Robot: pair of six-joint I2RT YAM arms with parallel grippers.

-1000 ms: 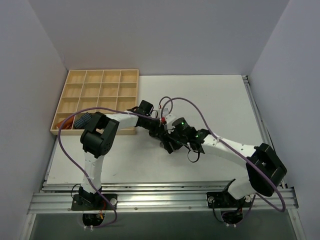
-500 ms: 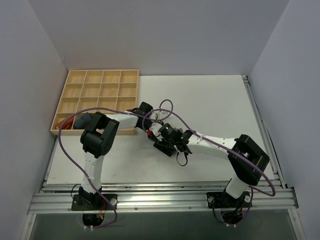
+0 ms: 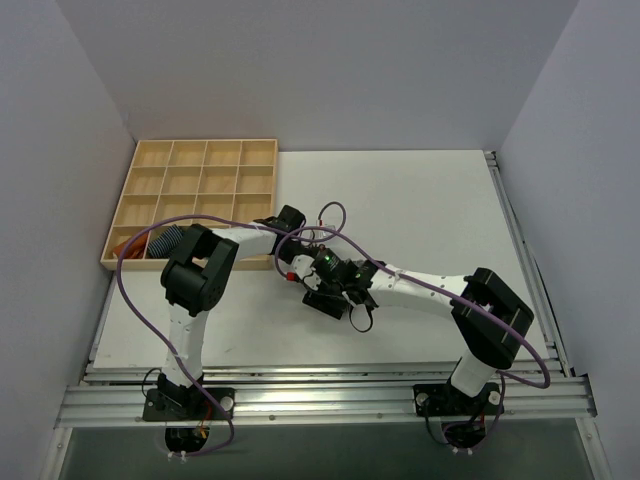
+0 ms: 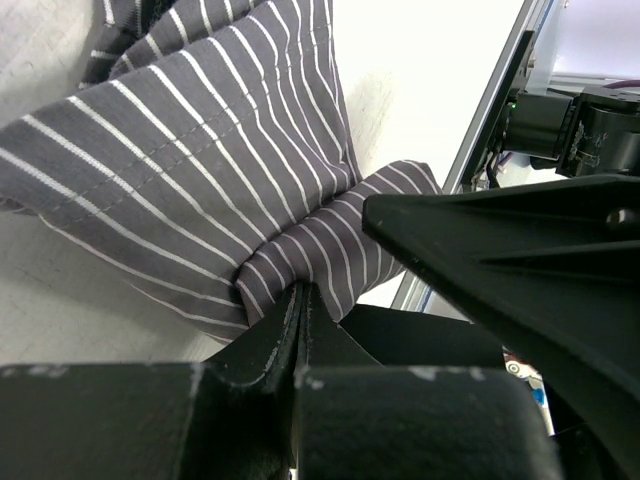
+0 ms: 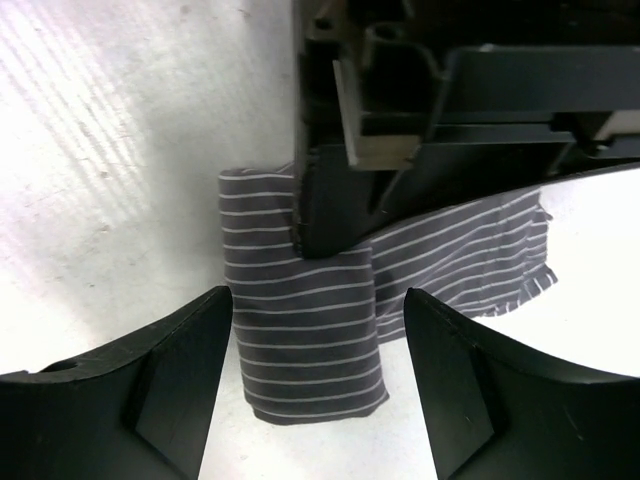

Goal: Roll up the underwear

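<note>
With the left gripper [image 4: 300, 300] clamped on the underwear [image 4: 200, 150] mid-way across the worktop [image 3: 420, 200], the wide-open, empty right gripper [image 5: 315, 335] should descend squarely over the folded strip at 6 o'clock of that pinch before closing.

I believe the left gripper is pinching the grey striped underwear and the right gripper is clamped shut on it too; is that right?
Not quite: the right gripper is open, jaws spread wide above the underwear, as the right wrist view shows. The left gripper is indeed pinching the grey striped underwear.
</note>
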